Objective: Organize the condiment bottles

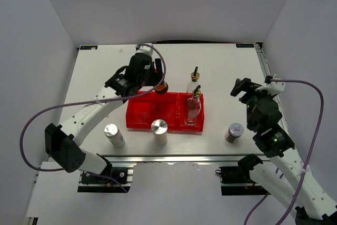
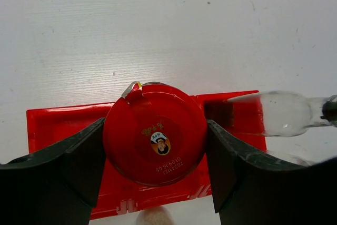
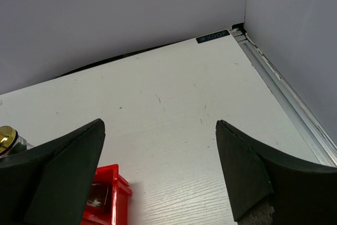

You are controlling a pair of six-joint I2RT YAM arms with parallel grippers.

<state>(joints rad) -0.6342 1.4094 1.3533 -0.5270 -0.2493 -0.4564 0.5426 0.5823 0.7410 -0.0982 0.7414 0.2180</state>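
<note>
Red glossy round lid tops the dark jar [image 2: 154, 130], clamped between the black fingers of the left end effector [image 2: 156, 143] at the far edge of the red tray [image 1: 141, 117]. The tray is ribbed plastic and sits mid-table. First glass bottle [image 1: 193, 110], clear with a gold spout, stands upright in the tray's right compartment. Second glass bottle [image 1: 192, 82] stands in the same compartment just beyond the first. Left metal cylinder [image 1: 114, 134] and middle metal cylinder [image 1: 159, 130] stand along the tray's near side. Short silver-lidded jar [image 1: 234, 131] sits toward the table's right edge. Right end effector [image 3: 159, 126]: jaws wide apart.
</note>
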